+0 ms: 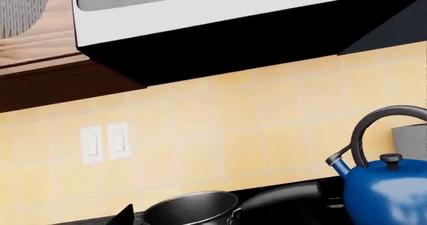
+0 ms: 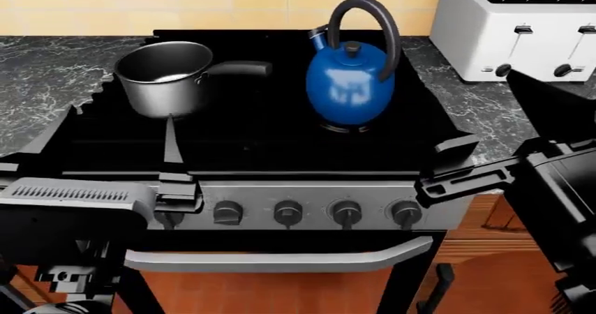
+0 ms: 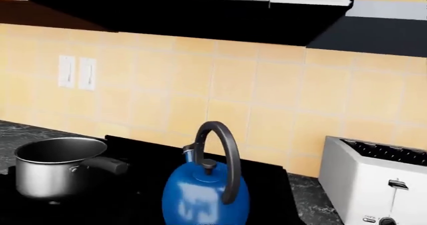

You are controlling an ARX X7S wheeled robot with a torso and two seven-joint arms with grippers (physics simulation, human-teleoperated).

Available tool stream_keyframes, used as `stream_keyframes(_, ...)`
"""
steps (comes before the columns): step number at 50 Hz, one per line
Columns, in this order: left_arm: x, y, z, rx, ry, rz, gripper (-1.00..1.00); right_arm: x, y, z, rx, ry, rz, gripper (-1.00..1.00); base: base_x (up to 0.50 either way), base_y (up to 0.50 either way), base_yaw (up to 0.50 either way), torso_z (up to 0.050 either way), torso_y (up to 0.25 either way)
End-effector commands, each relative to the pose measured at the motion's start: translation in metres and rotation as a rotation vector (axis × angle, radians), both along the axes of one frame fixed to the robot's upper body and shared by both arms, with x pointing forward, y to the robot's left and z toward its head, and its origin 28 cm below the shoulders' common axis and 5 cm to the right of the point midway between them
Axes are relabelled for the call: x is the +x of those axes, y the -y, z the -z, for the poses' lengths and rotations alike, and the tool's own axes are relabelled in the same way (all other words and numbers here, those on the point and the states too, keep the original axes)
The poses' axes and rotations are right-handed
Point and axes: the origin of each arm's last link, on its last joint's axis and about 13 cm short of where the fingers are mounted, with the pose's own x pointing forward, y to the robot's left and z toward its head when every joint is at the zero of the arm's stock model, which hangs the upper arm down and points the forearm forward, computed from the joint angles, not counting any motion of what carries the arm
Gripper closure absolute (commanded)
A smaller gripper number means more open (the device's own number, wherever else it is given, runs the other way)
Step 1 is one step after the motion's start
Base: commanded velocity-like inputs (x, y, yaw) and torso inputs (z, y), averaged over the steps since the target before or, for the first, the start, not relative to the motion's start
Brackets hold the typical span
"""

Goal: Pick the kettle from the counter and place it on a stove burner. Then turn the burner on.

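A glossy round blue kettle [image 2: 350, 84] with a tall black arched handle, a black lid knob and a short spout stands upright on my black stove top [image 2: 261, 136], over the front right burner. Only a thin silvery ring of that small round gas burner [image 2: 347, 127] peeks out beneath its base. The spout points toward the back wall and slightly to my left, and the arch of the handle runs front to back along the same line. Its shiny side carries a pale reflection.

To its left, well apart, a steel saucepan [image 2: 166, 77] sits on the front left burner with its dark handle reaching toward the kettle. A white toaster [image 2: 517, 28] rests on the dark grey stone-look worktop with white veining [image 2: 465, 98] at the right.

My left pincer [image 2: 175, 185] lies at the stove's front edge near the black control knobs [image 2: 317, 213]; I cannot tell whether its fingers are apart. My right pincer [image 2: 447, 178] is near the front right corner, its jaw spacing also unclear. In the left wrist view the kettle is cut off at the picture's edge.
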Motion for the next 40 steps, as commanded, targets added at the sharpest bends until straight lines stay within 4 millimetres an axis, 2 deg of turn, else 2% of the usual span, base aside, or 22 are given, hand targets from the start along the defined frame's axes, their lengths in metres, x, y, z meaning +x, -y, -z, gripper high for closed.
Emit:
stream_keyframes(1,0.0,0.001,0.0,-0.016,-0.003,0.012,-1.0,0.005,0.001,0.006,0.05,-0.007,0.001,-1.0,0.0,0.0,0.0,0.0,0.0)
stream_keyframes(10,-0.004,0.001,-0.006,-0.031,0.062,-0.006,-1.0,0.007,0.001,0.016,0.087,0.012,0.027,-1.0,0.0,0.0,0.0,0.0,0.0)
stream_keyframes(21,-0.007,0.001,-0.009,-0.022,0.089,-0.028,-1.0,-0.004,0.0,0.023,0.095,0.089,0.092,-1.0,0.0,0.0,0.0,-0.001,0.0)
stream_keyframes(30,-0.008,-0.001,-0.012,-0.038,0.116,-0.068,-1.0,-0.011,-0.001,0.029,0.096,0.128,0.145,-1.0,0.0,0.0,0.0,-0.05,0.012)
stream_keyframes(40,-0.007,-0.007,-0.017,-0.068,0.158,-0.091,-1.0,-0.012,-0.009,0.047,0.08,0.175,0.213,-1.0,0.0,0.0,0.0,-0.05,0.0)
